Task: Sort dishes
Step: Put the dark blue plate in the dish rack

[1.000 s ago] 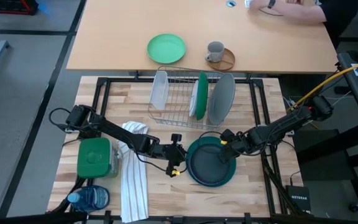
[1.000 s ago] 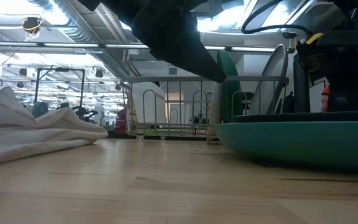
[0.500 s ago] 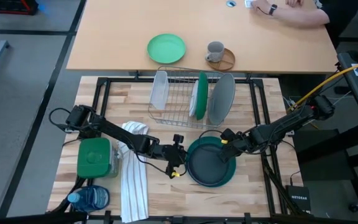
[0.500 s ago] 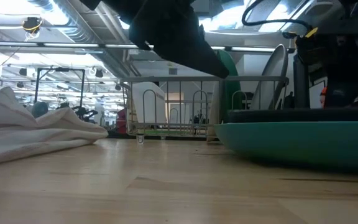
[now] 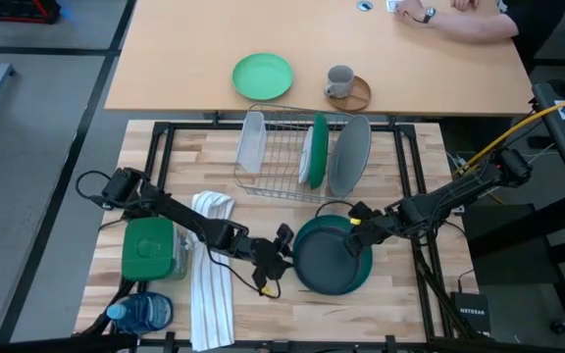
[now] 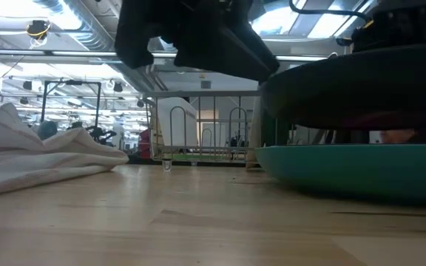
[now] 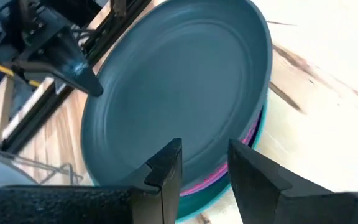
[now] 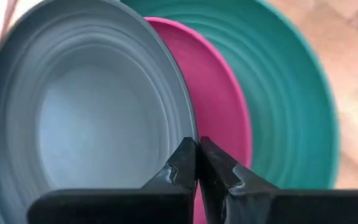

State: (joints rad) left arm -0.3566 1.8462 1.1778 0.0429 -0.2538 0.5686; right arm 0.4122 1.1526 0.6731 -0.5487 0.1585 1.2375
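A stack of dishes sits on the near right of the table: a charcoal plate (image 5: 330, 257) held above, a purple-pink plate (image 8: 219, 99) under it and a teal-green plate (image 6: 353, 168) at the bottom. My right gripper (image 5: 354, 227) is shut on the charcoal plate's rim. My left gripper (image 7: 205, 165) stands open just off the stack's left edge, touching nothing. A wire rack (image 5: 284, 167) behind holds a dark green plate (image 5: 318, 149) and light grey plates (image 5: 349, 155) on edge. My right gripper pinches the charcoal plate's rim (image 8: 188, 134) on its far right side between its two fingers. The fingers come slanting down from the table's right. The plate is tilted, its held side raised off the stack (image 6: 346, 81); its opposite edge (image 7: 225, 158) is also clear of the purple-pink plate.
A striped white towel (image 5: 209, 279), a green-lidded box (image 5: 148, 247) and a blue bottle (image 5: 137, 314) lie at the near left. On the tan table beyond stand a small mint-green plate (image 5: 262, 75) and a grey mug (image 5: 339, 81). A person's arm (image 5: 459, 20) rests at the far right.
My right gripper has lifted the whole charcoal plate, so the plate now stands well above the teal-green one in the low view. My left gripper has rolled about its own line and shifted toward the near edge, beside the stack.
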